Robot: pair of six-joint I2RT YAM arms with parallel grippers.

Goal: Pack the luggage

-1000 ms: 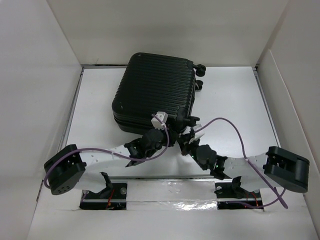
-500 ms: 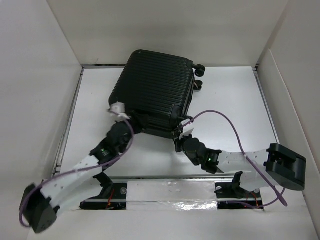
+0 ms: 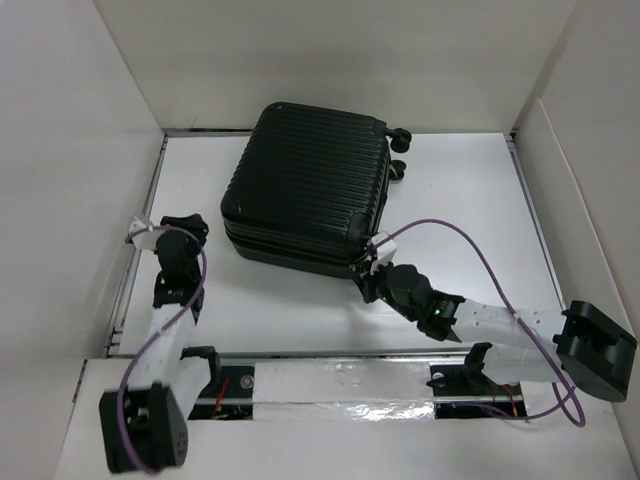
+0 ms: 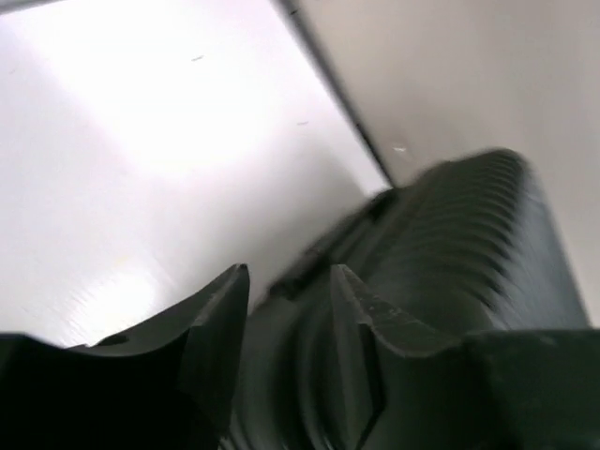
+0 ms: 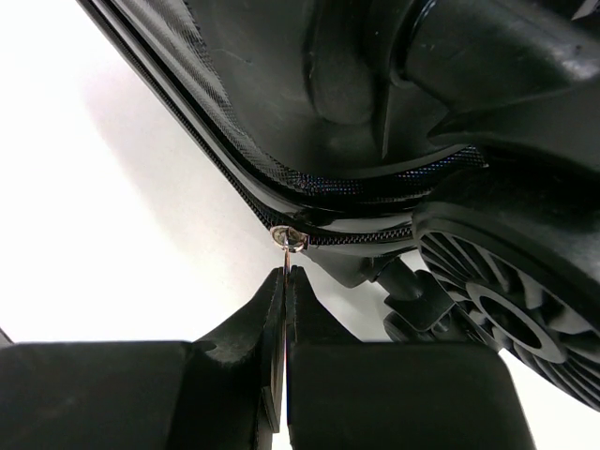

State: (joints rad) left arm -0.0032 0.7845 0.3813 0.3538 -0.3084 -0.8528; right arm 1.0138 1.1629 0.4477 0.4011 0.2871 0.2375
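The luggage (image 3: 305,180) is a black ribbed suitcase lying flat at the middle back of the table, closed, its caster wheels (image 3: 400,150) at the right. My right gripper (image 3: 368,282) is at its near right corner, shut on the metal zipper pull (image 5: 286,258), which hangs from the slider (image 5: 291,238) on the zipper track. A caster wheel (image 5: 506,309) sits just right of it. My left gripper (image 3: 190,222) is open and empty, just left of the luggage's left side; the ribbed shell (image 4: 469,244) fills the lower right of its blurred wrist view, beyond the fingertips.
White walls enclose the table (image 3: 460,210) at the left, back and right. A metal rail (image 3: 340,362) runs along the near edge by the arm bases. Purple cables loop from both arms.
My left arm has swung from the luggage's near edge out to the left side of the table. My right gripper stays at the near right corner. The luggage is in the same place.
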